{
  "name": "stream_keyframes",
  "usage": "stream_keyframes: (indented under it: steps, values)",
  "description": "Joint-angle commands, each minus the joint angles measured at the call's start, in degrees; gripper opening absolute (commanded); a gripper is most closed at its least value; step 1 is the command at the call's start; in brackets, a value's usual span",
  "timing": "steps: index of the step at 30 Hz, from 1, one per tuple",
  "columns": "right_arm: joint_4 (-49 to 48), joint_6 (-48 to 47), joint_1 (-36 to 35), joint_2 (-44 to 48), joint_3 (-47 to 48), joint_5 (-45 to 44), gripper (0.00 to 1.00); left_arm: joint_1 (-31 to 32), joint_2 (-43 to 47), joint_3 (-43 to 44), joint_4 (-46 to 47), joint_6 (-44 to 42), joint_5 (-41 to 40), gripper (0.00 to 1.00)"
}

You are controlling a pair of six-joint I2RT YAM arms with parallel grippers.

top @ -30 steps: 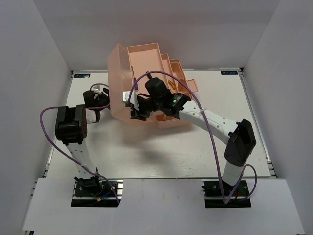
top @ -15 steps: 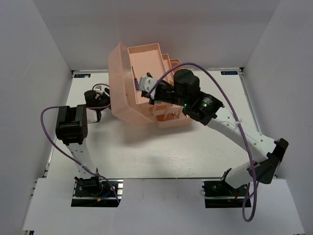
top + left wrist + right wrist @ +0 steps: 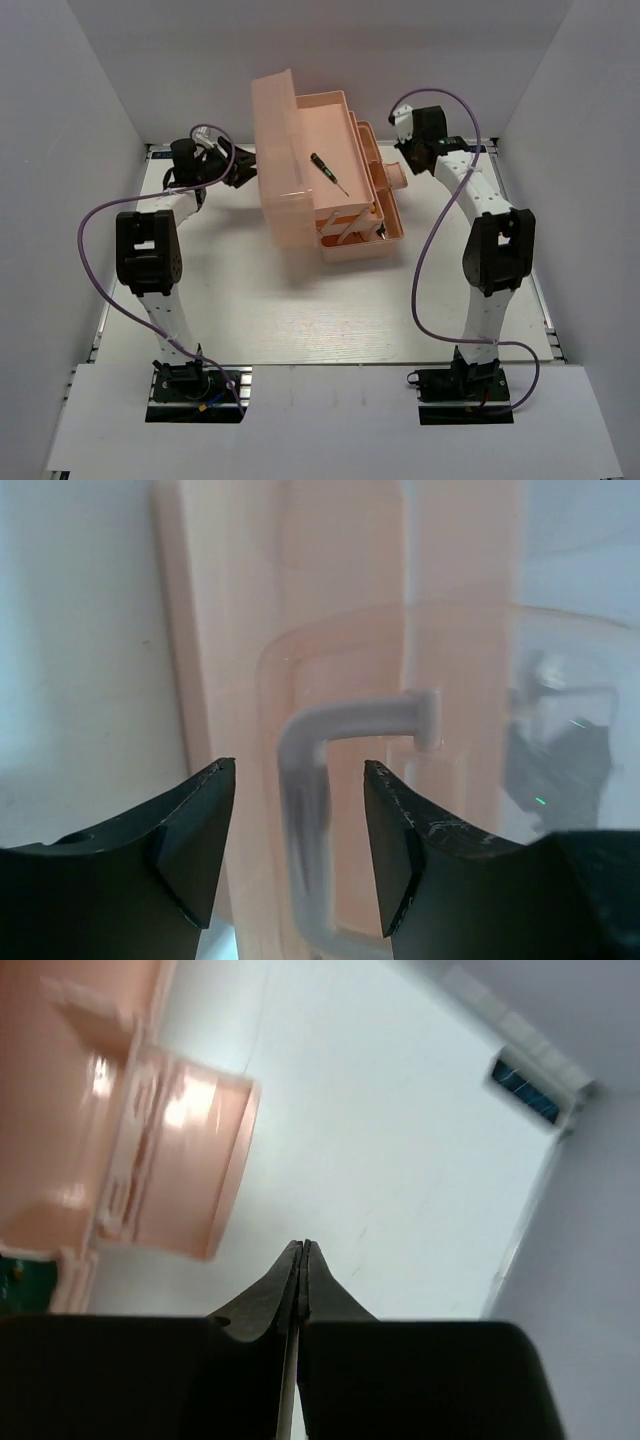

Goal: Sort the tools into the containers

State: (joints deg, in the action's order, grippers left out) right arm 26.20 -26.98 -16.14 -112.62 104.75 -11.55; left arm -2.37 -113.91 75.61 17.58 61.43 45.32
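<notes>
Top cam: overhead, behind bases, whole table (image 3: 300, 310). L wrist: close on toolbox lid (image 3: 230, 680). R wrist: tray (image 3: 190, 1170) end, table.

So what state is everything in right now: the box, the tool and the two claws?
toolbox: open, trays stepped out to one side.
lid: raised, standing on edge.
screwdriver: lying loose in the top tray.
left gripper: open, empty, facing the handle on the lid.
right gripper: shut, empty, above the table.
</notes>
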Motion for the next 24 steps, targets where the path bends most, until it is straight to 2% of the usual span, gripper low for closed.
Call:
stream_keyframes:
  steps: [1,3,5,6,8,9,14,17,21,22,24]
  values:
    - [9.0,5.9,0.3,0.9,-1.4,7.7,0.0,2.5,3.2,3.8,-5.6,-4.0,2.6,0.64]
    - [12.7,7.2,2.0,0.3,-2.7,13.3,0.0,3.1,3.2,4.4,-6.2,-4.0,2.6,0.64]
    - [14.8,7.8,3.3,-0.4,-3.3,23.2,0.0,3.7,2.6,5.2,-6.8,-4.0,2.6,0.64]
    - [18.2,8.3,3.9,-0.8,-3.5,32.8,0.0,5.1,1.6,6.6,-6.8,-4.0,2.6,0.64]
    - [19.6,9.4,4.3,-1.3,-4.5,37.8,0.0,6.2,0.2,9.0,-7.5,-4.0,3.7,0.64]
    - [20.3,9.8,4.5,-1.4,-5.0,43.2,0.0,7.6,-0.8,10.1,-9.0,-4.0,3.7,0.64]
    - [21.1,12.9,5.2,-1.5,-6.7,52.7,0.0,12.0,-6.2,16.2,-10.3,-4.0,6.4,0.64]
    - [20.3,14.0,6.4,-0.8,-6.6,52.4,0.0,13.4,-6.9,17.4,-10.3,-4.0,7.0,0.64]
    - [16.8,14.5,8.0,2.4,-8.2,40.8,0.0,13.4,-3.5,16.8,-11.7,-4.6,4.8,0.64]
    - [15.1,14.9,8.3,3.7,-8.6,33.7,0.0,13.4,-0.7,16.8,-13.3,-5.6,3.9,0.64]
    - [12.3,15.4,9.5,5.3,-9.8,30.2,0.0,12.5,2.9,13.7,-14.7,-6.7,0.7,0.64]
